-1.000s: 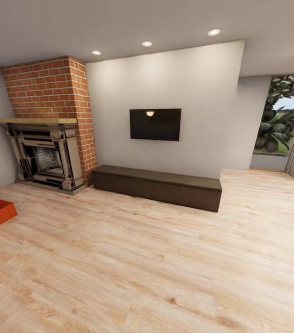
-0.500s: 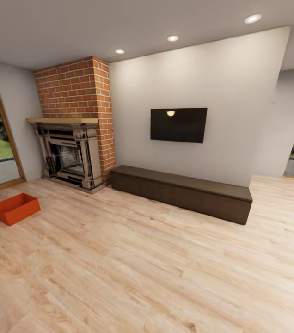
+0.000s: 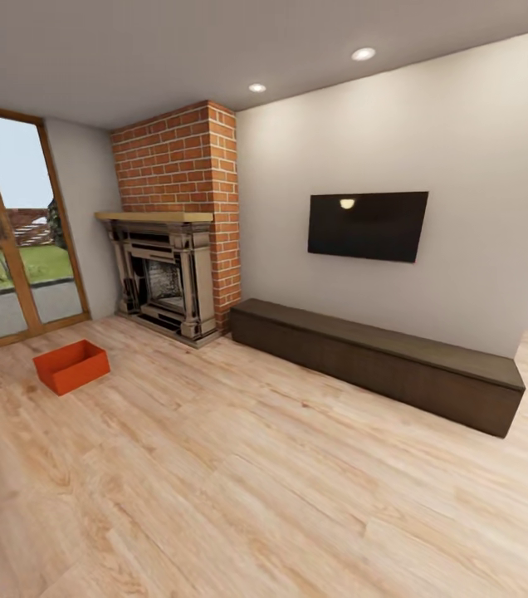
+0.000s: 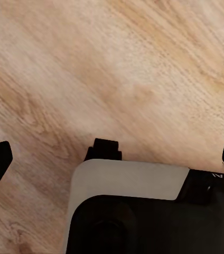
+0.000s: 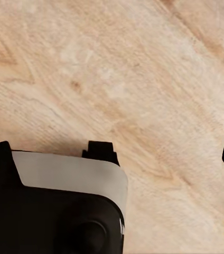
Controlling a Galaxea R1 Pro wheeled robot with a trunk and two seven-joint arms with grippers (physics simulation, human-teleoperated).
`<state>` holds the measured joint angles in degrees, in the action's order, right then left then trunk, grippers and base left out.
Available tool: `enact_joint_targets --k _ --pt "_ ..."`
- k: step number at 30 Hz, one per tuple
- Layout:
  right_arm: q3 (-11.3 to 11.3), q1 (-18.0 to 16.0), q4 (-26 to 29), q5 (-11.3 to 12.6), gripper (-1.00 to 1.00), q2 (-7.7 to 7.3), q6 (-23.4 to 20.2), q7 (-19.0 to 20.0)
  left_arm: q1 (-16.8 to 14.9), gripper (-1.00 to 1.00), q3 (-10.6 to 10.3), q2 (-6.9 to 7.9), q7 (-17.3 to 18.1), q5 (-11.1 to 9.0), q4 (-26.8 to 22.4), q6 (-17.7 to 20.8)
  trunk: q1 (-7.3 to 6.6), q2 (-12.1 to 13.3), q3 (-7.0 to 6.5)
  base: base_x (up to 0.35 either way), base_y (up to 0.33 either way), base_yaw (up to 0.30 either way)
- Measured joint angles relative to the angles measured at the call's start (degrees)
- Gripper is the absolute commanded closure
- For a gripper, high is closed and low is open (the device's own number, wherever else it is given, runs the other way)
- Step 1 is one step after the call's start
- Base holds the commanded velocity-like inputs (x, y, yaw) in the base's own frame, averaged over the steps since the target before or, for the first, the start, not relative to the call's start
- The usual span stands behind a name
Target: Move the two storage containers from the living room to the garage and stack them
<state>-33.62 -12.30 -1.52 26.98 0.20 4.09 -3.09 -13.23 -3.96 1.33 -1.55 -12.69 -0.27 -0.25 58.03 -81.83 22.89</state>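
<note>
A wide stretch of light wood plank floor [image 3: 281, 490] is left open. 1 storage container [image 3: 71, 366] is set alone on it, well apart from the fireplace [image 3: 164, 278] and the long dark cabinet [image 3: 380, 363] lined against the wall.

No text, label, brand or number can be read with certainty in any view. In the left wrist view, at the right edge a little below the middle, a few small pale marks stand on the black part of my own base [image 4: 112, 159], too small and cut off to make out.
</note>
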Motion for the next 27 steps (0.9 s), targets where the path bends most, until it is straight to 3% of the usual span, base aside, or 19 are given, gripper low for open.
enact_joint_targets --k 27 --pt "0.0 0.0 0.0 0.0 -1.0 -0.05 0.0 0.0 0.0 -1.0 0.0 0.0 0.0 0.0 0.0 0.0 0.0 0.0 0.0 0.322 0.0 0.261"
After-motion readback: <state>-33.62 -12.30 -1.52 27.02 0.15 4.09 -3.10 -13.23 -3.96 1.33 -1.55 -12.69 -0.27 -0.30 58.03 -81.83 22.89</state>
